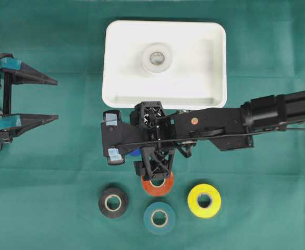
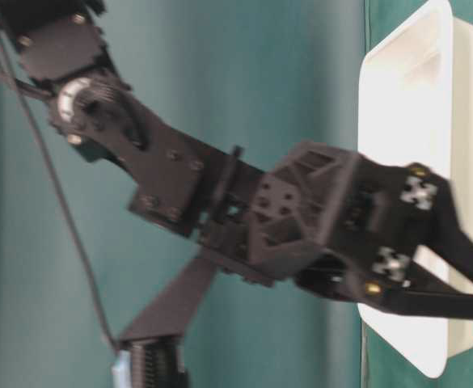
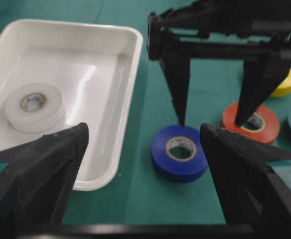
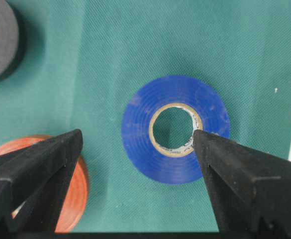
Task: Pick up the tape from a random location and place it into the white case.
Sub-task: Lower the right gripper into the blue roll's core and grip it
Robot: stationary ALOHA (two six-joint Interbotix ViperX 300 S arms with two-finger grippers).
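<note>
A blue tape roll [image 4: 175,164] lies flat on the green cloth just below the white case [image 1: 116,52]. My right gripper [image 4: 136,133] hangs over it, pointing down, jaws open. One fingertip [image 4: 205,144] is above the blue roll's core rim and the other [image 4: 60,149] is above an orange roll [image 4: 78,189]. In the left wrist view those fingers stand by the blue roll [image 3: 165,159] and the orange roll [image 3: 272,117]. A white tape roll [image 1: 156,58] lies inside the case. My left gripper [image 1: 56,100] stands open at the far left, holding nothing.
Black [image 1: 113,202], teal [image 1: 159,217] and yellow [image 1: 204,200] tape rolls lie in a row near the front edge, with the orange roll [image 1: 157,186] just behind them. The right arm [image 1: 277,112] stretches in from the right across the case's front rim.
</note>
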